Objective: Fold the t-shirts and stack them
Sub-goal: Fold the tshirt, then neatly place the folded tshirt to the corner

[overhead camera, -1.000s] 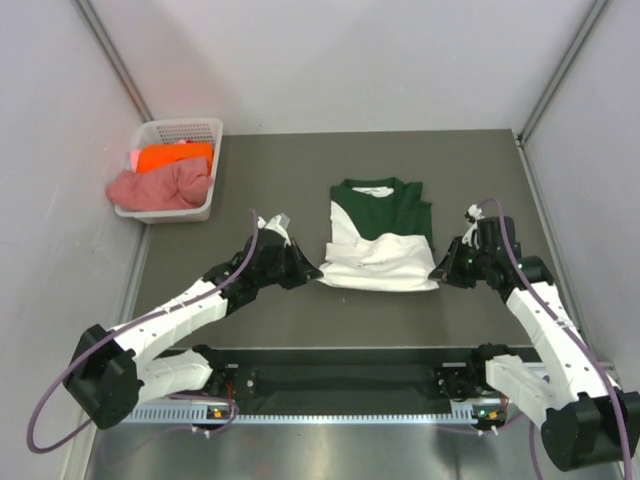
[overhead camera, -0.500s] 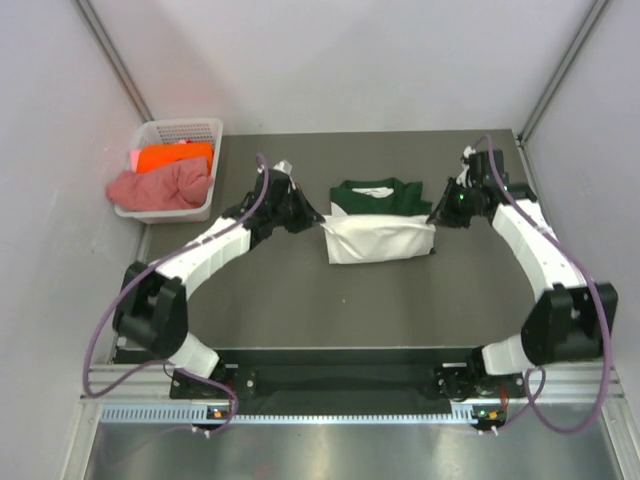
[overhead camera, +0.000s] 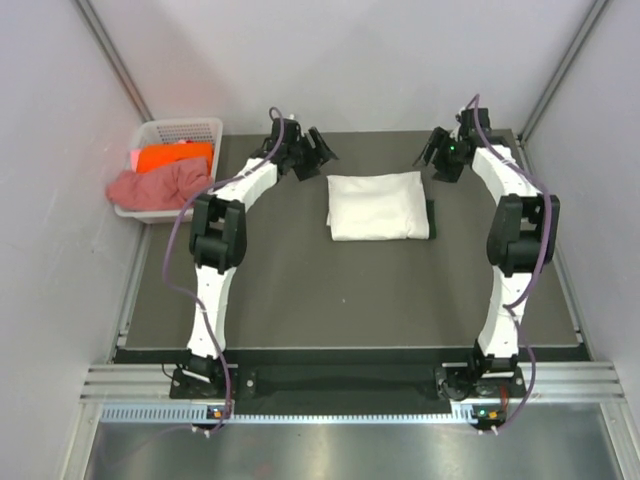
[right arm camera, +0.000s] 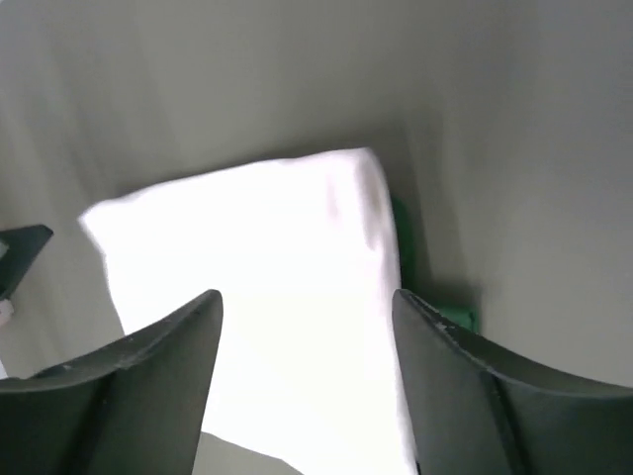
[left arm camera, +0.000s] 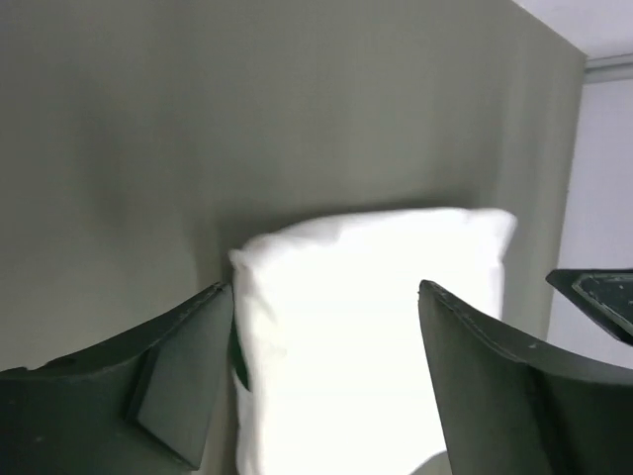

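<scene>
– Checking the fold: the white t-shirt [overhead camera: 378, 205] is laid mid-table [overhead camera: 300, 295] as a flat rectangle, with green showing at its right edge. It is judged folded.
– Grippers?
– The left gripper [overhead camera: 320, 150] and right gripper [overhead camera: 438, 152] are held just beyond its far corners, jaws spread, nothing gripped. Likely kept clear of the cloth.
– Remaining?
– The orange t-shirt [overhead camera: 172, 156] and pink t-shirt [overhead camera: 155, 186] are heaped unfolded in the basket [overhead camera: 185, 124], far left.
</scene>
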